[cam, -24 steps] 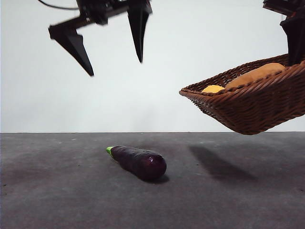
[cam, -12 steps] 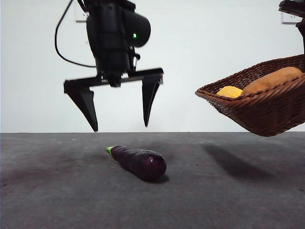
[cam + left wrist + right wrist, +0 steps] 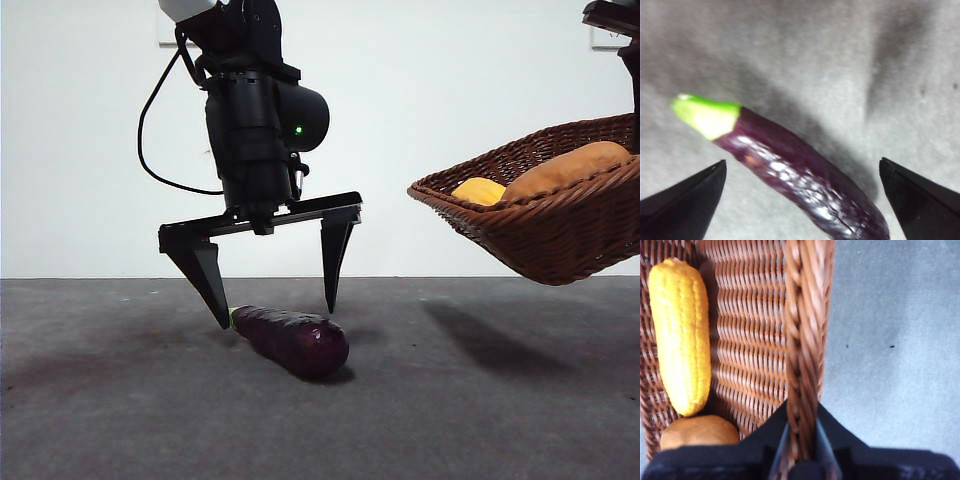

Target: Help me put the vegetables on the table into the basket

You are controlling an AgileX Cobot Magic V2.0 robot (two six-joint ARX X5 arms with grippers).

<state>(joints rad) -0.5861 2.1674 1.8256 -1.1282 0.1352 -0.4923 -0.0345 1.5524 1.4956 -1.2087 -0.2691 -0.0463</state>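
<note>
A glossy dark purple eggplant point(image 3: 292, 339) with a green stem end lies on the dark grey table point(image 3: 480, 420). My left gripper point(image 3: 275, 306) hangs open just above it, one jaw on each side of its stem half; the left wrist view shows the eggplant point(image 3: 800, 180) between the two spread jaws of that gripper point(image 3: 801, 172). The brown wicker basket point(image 3: 560, 230) is held tilted in the air at the right, with a yellow corn cob point(image 3: 478, 190) and a brown potato point(image 3: 565, 167) inside. My right gripper point(image 3: 801, 440) is shut on the basket's braided rim point(image 3: 802, 340), beside the corn cob point(image 3: 680, 335) and potato point(image 3: 697, 432).
The basket casts a shadow point(image 3: 485, 345) on the table beneath it. A plain white wall stands behind the table's far edge.
My left gripper has come down from the top of the view until its open jaws straddle the eggplant. The basket has shifted slightly right.
</note>
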